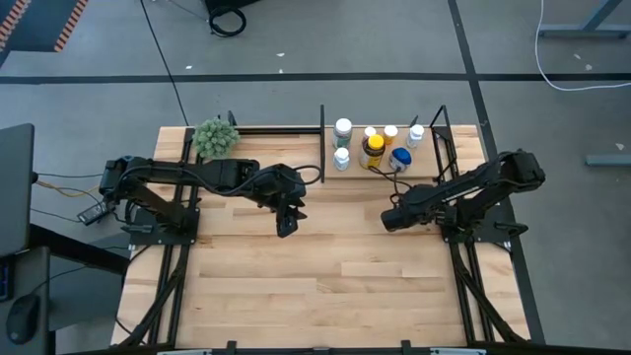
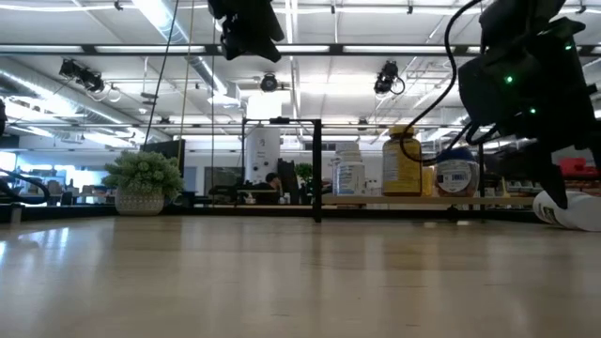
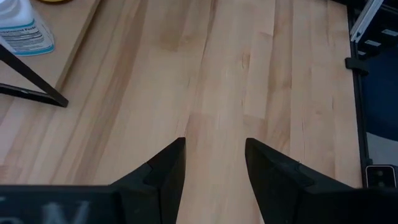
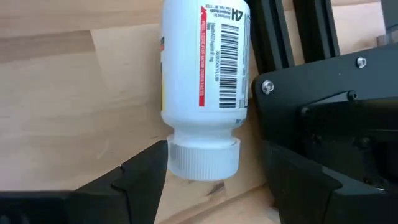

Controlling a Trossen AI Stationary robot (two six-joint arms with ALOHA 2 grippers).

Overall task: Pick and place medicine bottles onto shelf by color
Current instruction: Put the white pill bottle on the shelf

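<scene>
Looking past my right claw [image 4: 205, 171], I see a white medicine bottle [image 4: 205, 68] lying on its side on the wooden tabletop [image 4: 74, 81], its ribbed cap [image 4: 204, 160] between the released, spread fingers. My left claw [image 3: 214, 168] hangs open over smooth bare planks.

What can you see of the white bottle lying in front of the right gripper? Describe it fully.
The white bottle lies on its side on the wooden tabletop, apart from the shelf. It looks plastic, with a ribbed white cap and a label bearing a barcode and red edging. Its cap points between the open fingers of the right gripper, which do not clamp it.
</scene>
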